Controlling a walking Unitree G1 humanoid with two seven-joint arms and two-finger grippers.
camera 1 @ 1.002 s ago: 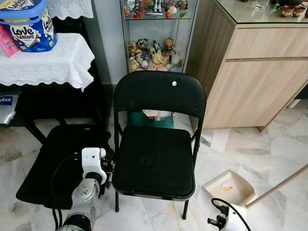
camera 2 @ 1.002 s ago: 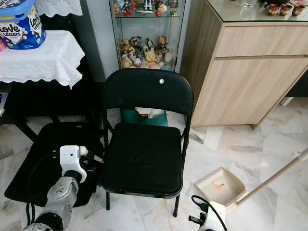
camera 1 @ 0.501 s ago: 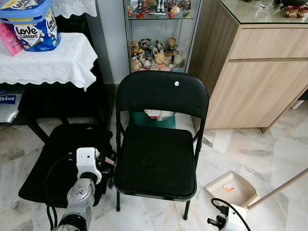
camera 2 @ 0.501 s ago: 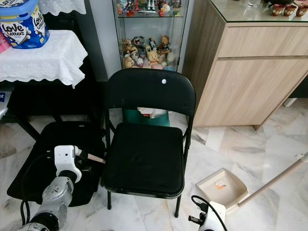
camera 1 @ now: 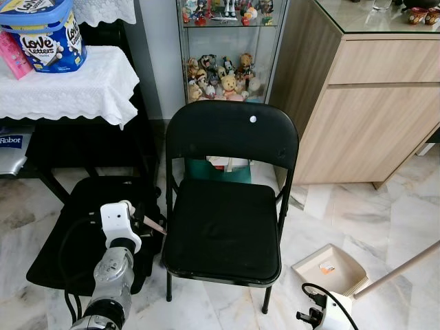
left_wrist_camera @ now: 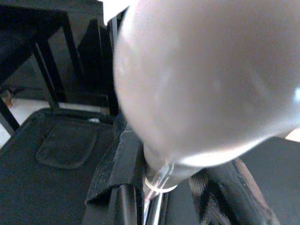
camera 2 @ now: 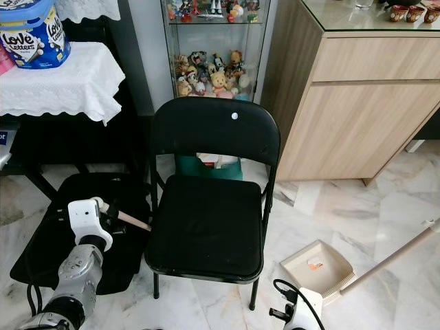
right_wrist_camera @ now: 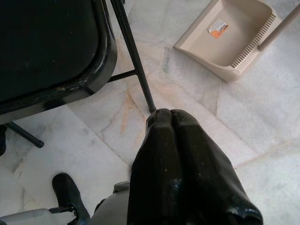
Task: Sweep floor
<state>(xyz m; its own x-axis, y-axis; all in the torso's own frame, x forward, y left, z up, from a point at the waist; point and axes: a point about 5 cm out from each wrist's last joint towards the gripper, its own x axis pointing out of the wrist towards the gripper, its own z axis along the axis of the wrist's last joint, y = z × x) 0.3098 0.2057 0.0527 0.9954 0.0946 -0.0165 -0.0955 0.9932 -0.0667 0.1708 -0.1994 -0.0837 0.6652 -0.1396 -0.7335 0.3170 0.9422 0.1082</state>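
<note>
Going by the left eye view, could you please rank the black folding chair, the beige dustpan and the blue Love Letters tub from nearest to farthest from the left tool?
From the left tool:
1. Black folding chair, immediately to its right, almost touching.
2. Beige dustpan, on the floor beyond the chair's right side.
3. Blue Love Letters tub, up on the white-clothed table at the far left.

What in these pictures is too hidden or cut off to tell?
- Long handle at the dustpan: the right edge cuts it off.
- Orange label in the dustpan: too small to read.
</note>
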